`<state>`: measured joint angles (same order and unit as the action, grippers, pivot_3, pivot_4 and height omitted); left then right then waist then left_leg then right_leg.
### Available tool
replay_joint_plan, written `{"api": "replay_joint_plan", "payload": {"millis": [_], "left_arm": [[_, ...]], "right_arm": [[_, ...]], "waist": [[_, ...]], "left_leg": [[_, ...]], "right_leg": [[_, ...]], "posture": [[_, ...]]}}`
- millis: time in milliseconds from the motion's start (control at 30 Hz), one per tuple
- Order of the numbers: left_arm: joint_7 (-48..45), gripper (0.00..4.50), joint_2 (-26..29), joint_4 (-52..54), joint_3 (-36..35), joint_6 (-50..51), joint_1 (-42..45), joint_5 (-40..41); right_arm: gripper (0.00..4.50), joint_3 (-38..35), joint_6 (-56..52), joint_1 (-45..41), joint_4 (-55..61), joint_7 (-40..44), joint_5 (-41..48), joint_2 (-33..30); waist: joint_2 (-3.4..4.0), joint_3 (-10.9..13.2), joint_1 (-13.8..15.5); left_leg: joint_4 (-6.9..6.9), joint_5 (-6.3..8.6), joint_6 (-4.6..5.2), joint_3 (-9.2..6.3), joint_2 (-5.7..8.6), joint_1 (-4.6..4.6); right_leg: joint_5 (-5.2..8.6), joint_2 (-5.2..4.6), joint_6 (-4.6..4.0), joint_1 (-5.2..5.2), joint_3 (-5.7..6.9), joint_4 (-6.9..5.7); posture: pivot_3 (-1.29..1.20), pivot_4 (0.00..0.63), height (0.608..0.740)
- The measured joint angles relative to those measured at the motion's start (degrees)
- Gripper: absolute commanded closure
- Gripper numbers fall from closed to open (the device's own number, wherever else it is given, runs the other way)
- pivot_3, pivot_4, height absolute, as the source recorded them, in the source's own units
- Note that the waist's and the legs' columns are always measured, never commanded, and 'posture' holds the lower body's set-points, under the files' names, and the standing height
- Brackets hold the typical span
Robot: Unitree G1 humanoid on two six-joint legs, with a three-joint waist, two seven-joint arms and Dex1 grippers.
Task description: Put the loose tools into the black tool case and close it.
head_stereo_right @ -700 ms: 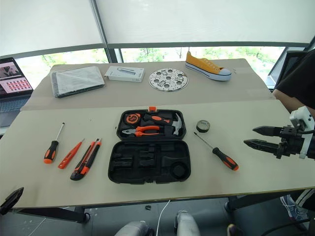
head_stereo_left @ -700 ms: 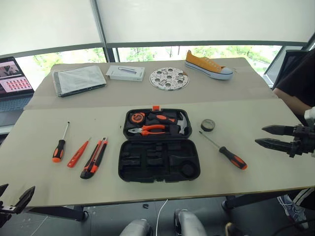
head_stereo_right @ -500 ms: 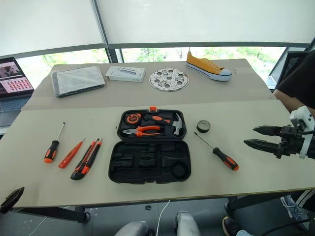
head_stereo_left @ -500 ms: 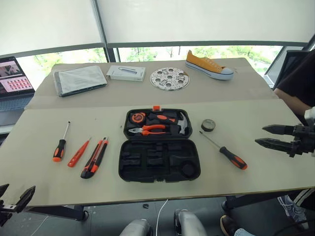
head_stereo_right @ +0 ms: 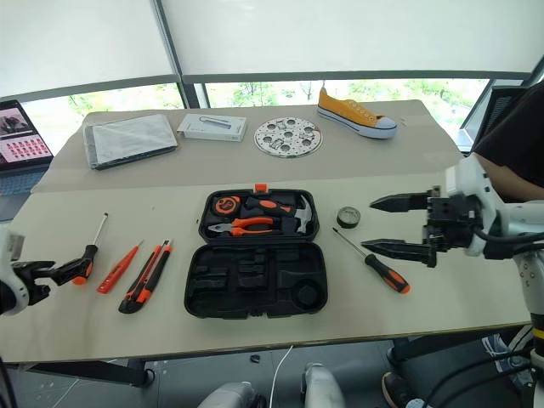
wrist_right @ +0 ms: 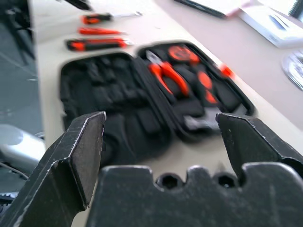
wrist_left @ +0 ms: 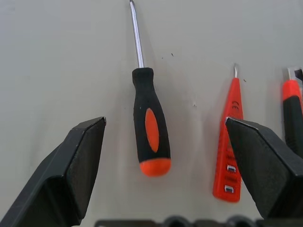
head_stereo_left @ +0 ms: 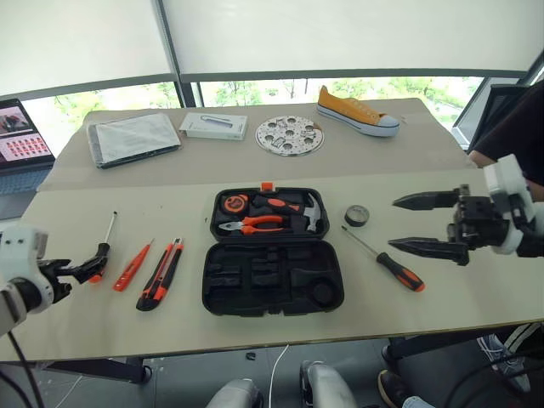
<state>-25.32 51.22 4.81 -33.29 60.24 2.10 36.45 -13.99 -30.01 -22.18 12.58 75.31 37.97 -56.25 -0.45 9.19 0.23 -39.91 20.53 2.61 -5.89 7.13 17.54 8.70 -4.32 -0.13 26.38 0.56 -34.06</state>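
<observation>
the black tool case (head_stereo_left: 273, 279) is lying open at the middle of the table (head_stereo_left: 476, 314), with every loose tool outside it, while the left gripper (wrist_left: 163, 156) is being held with jaws wide and empty around the left screwdriver (wrist_left: 150, 127). the red tester screwdriver (wrist_left: 229, 146) just beside it is risking being nudged or caught. the right gripper (head_stereo_right: 393, 225), jaws wide and empty, is being held above the right screwdriver (head_stereo_right: 378, 268) and tape roll (head_stereo_right: 347, 218), either of which could be knocked.

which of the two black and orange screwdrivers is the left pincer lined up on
The screwdriver at the far left of the table, beside the red tester screwdriver. It lies between the open left pincer fingers; the other screwdriver lies right of the tool case.
</observation>
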Motion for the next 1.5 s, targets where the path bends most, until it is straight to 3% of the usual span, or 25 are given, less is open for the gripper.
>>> {"api": "replay_joint_plan", "payload": {"millis": [200,300,433,567,800,933,1067,1233,1500], "left_arm": [[-1.9,0.18,1.1,-13.0,11.3,-2.6,9.9,-6.1],[-3.4,0.8,1.1,-17.4,13.2,-4.7,13.1,-8.1],[-4.0,2.37,1.1,-20.7,13.8,-7.0,14.0,-10.1],[-4.9,3.59,1.0,-21.6,13.9,-8.4,13.8,-11.2],[-12.2,3.63,1.4,-20.5,16.3,-17.0,18.8,-12.4],[-24.4,3.63,2.9,-8.5,22.8,-25.7,25.6,-11.8],[-37.6,3.63,1.5,-1.0,37.2,-32.5,29.8,-14.5],[-43.3,3.63,-5.1,-6.5,50.0,-38.1,34.7,-22.9],[-47.5,3.63,-8.4,-13.2,55.2,-44.5,38.0,-29.8]], "right_arm": [[0.16,4.1,-3.7,-3.9,8.6,-4.8,4.1,4.4],[0.0,5.8,-5.1,-4.6,10.6,-6.9,5.5,5.4],[0.0,6.9,-5.6,-5.3,11.6,-8.7,5.9,6.1],[0.0,6.9,-5.6,-5.3,12.0,-9.8,6.0,6.1],[0.0,6.7,-5.6,0.4,11.9,-9.9,3.0,2.3],[0.0,5.8,-5.6,5.4,12.9,-9.4,2.7,0.9],[0.0,3.7,-5.4,9.9,15.2,-10.9,1.6,0.7],[0.0,1.0,-5.4,13.9,17.7,-13.4,1.6,0.7],[0.0,-0.7,-5.5,16.2,20.1,-16.4,1.7,1.2]], "waist": [[-0.02,0.0,0.2],[-0.02,0.0,0.4],[0.0,0.0,0.5],[0.02,0.0,0.5],[-0.35,0.1,1.2],[-0.43,0.1,1.7],[-0.39,0.1,0.9],[-0.44,0.1,0.2],[-0.44,0.1,0.5]], "left_leg": [[0.0,0.0,0.0,0.01,0.03,0.04],[0.0,-0.01,0.0,0.01,0.05,0.03],[-0.03,-0.02,-0.02,0.01,0.06,0.02],[-0.03,-0.03,-0.04,0.02,0.04,-0.04],[-0.37,-0.07,-0.12,-0.15,-0.02,0.34],[-0.89,-0.04,-0.05,-0.18,0.08,0.7],[-0.88,0.03,0.09,0.01,0.11,0.69],[-0.91,-0.27,0.44,0.03,-0.09,0.79],[-0.95,-0.28,0.51,0.02,-0.06,0.81]], "right_leg": [[-0.04,-0.02,-0.08,0.1,0.1,0.03],[-0.05,-0.06,-0.09,0.1,0.13,0.01],[-0.05,-0.08,-0.09,0.08,0.11,-0.01],[-0.07,-0.08,-0.12,0.03,0.1,-0.04],[-0.19,-0.08,-0.3,0.12,0.25,-0.04],[-0.31,-0.14,-0.15,0.27,0.33,0.0],[-0.38,-0.14,-0.05,0.26,0.28,0.07],[-0.46,-0.08,-0.26,0.37,0.14,0.03],[-0.49,-0.07,-0.25,0.37,0.17,0.01]], "posture": [[0.0,0.15,0.737],[0.0,0.15,0.737],[0.0,0.15,0.737],[0.0,0.15,0.737],[0.0,0.15,0.737],[0.0,0.15,0.737],[0.0,0.15,0.737],[0.0,0.15,0.737],[0.0,0.15,0.737]]}}
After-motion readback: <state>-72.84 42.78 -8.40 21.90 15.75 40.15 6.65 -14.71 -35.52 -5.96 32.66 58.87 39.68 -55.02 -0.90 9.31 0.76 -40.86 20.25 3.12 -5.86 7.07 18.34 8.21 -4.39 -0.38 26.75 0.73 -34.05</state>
